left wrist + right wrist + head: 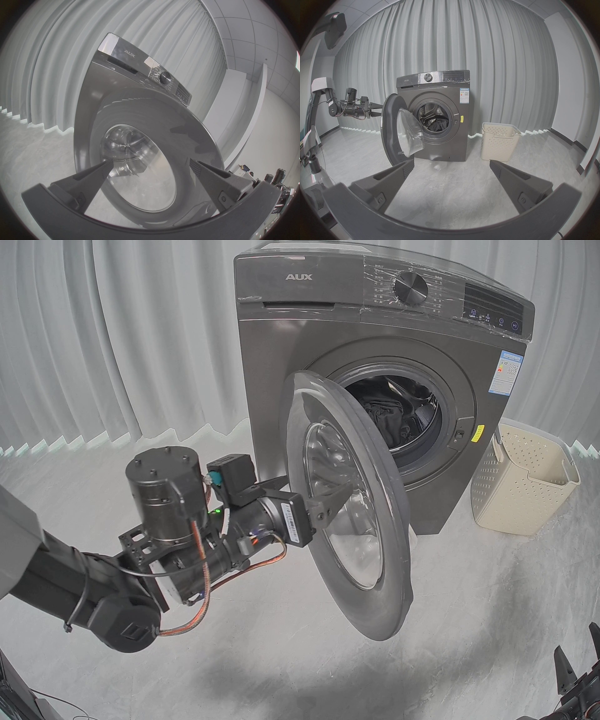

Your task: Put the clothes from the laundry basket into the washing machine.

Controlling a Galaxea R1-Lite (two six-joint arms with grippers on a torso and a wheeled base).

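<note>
While white lettering (299,277), a blue-and-white label (506,373) and a yellow sticker (478,433) mark the grey front-loading washing machine (275,365), dark clothes (384,415) lie in its drum (409,390), the cream perforated laundry basket (522,480) stands beside it, and the left gripper (151,162), by the open door (375,565), and right gripper (451,162) gape empty.

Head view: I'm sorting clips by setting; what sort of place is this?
Likely a lab room staged for laundry: a washing machine, a laundry basket beside it, and plain curtains behind.
</note>
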